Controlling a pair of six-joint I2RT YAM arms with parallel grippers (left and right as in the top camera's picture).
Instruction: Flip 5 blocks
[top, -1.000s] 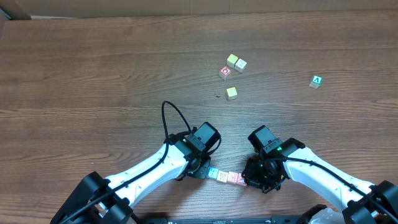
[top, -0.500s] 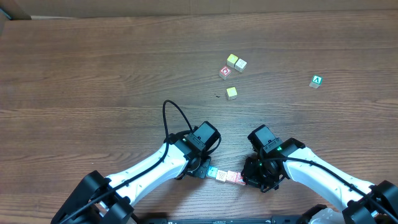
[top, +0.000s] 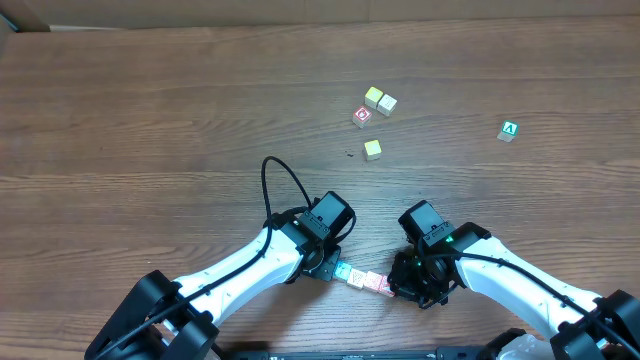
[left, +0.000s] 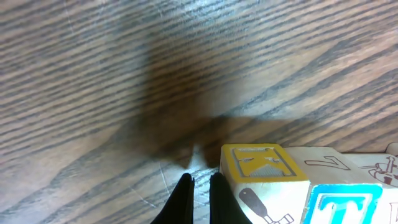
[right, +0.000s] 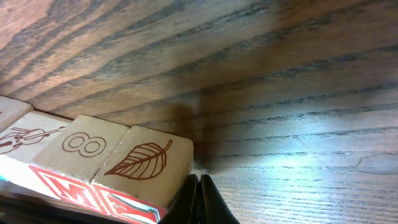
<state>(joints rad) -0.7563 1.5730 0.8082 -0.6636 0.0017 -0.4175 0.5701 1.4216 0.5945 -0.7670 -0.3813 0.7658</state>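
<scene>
A short row of blocks (top: 365, 281) lies near the table's front edge, between my two grippers. My left gripper (top: 336, 268) is shut and empty at the row's left end. In the left wrist view its fingertips (left: 200, 186) touch the side of the end block (left: 261, 163), which has a yellow "K" on top; a blue "T" block (left: 339, 205) follows. My right gripper (top: 397, 287) is shut and empty at the row's right end. In the right wrist view its tips (right: 199, 194) press against the leaf-print block (right: 149, 159), beside the "8" block (right: 81, 143).
Two plain yellow and cream cubes (top: 380, 100), a red-ring cube (top: 361, 116) and another yellow cube (top: 372, 149) sit at the back centre. A green "A" cube (top: 509, 130) lies at the far right. A black cable loop (top: 275, 185) rises from the left arm.
My left gripper has nudged slightly toward the back of the table, and the row's left end has shifted that way with it. The right gripper has barely moved.
</scene>
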